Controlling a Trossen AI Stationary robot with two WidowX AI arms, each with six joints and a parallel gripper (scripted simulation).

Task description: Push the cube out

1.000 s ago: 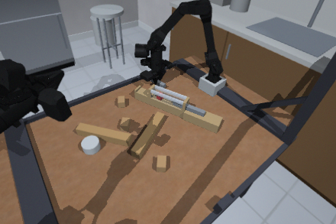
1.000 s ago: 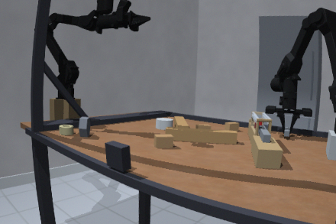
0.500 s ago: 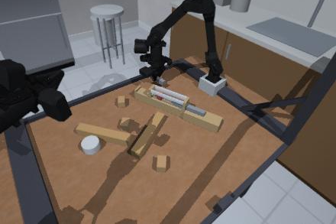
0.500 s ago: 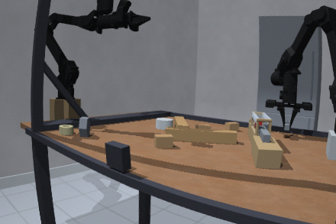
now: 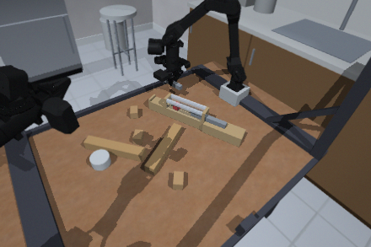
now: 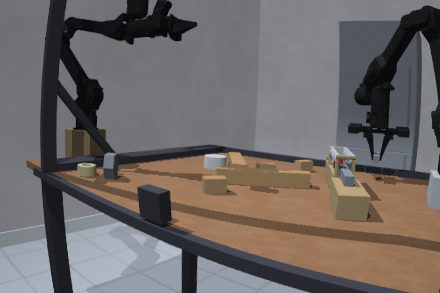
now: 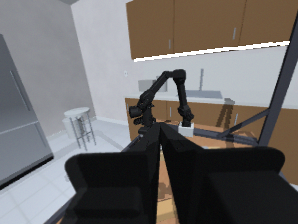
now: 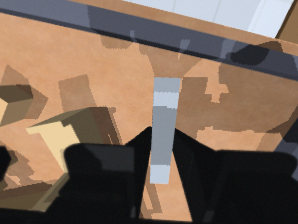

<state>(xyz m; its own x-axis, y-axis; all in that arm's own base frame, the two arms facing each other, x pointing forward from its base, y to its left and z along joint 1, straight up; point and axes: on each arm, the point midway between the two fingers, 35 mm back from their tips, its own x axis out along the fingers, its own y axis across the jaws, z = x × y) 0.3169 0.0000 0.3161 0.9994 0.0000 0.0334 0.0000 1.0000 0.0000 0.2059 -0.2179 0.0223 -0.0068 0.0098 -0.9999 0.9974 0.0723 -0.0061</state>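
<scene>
In the top view, the cube (image 5: 175, 107) (image 6: 341, 162) is located inside the channel (image 5: 181, 117) (image 6: 349, 204), beneath the pale roof strips (image 5: 185, 102) (image 6: 343, 153). A grey bar (image 5: 216, 120) (image 6: 346, 177) is seated at one end of the channel. The right gripper (image 5: 174, 83) (image 6: 378, 157) (image 7: 148, 136) (image 8: 160, 130) is positioned above the table, near the other end, with a grey block (image 5: 178, 86) (image 8: 164, 125) at its fingertips. In the exterior view, the left gripper (image 5: 65, 84) (image 6: 194, 24) (image 7: 159, 126) is raised well apart from the channel, and the right fingers are pointed downward, slightly parted. In the left wrist view, the left fingers are pressed together, with nothing pinched. In the right wrist view, the block is pinched between the partly open right fingers, its ends projecting beyond them.
</scene>
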